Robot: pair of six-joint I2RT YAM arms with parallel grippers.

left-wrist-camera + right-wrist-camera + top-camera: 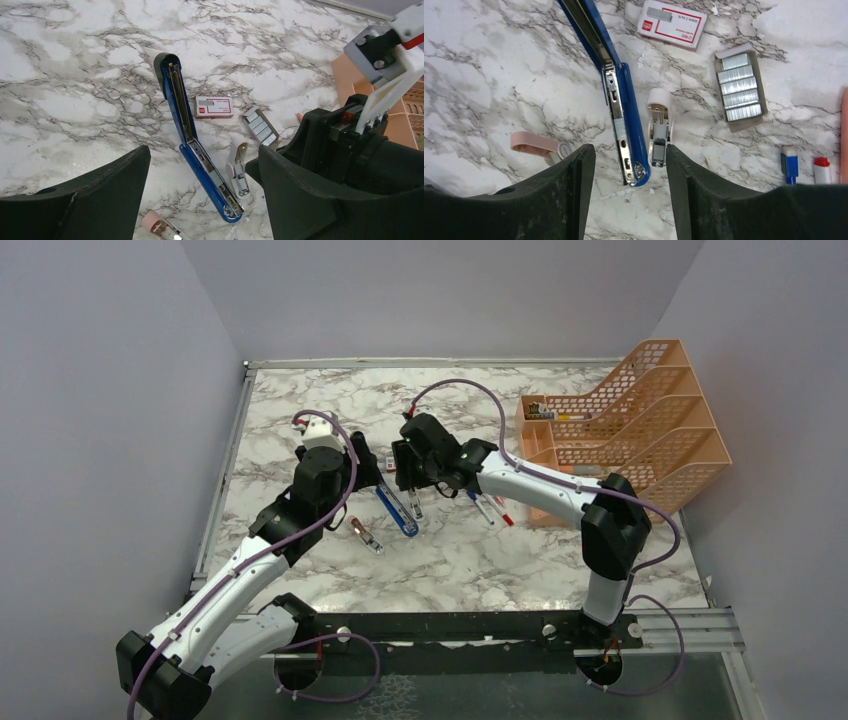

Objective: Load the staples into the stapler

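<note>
**Both grippers over the opened stapler.** The stapler (619, 100) lies opened flat on the tabletop (499, 75), with its silver channel facing up. Its near end sits directly beneath the right gripper (629, 147), between the two fingers. From there the long axis runs forward and slightly left, crosswise to the line along which the fingers close. The right gripper is shown released, jaws apart, with nothing grasped.

The staples (740, 82), grey strips stacked in their tray (739, 124), are found forward and to the right of this gripper, apart from the stapler. The printed sleeve (671, 23) lies further forward. The strips lie roughly crosswise to the channel, so a turn is judged necessary before a strip can be seated.

The left gripper (202, 150) is likewise spread wide and empty. The stapler's middle is seen beneath it, with the tray beyond the stapler on its right. The right gripper is therefore judged the nearer to the strips. Whether a strip already sits in the channel cannot be told.
</note>
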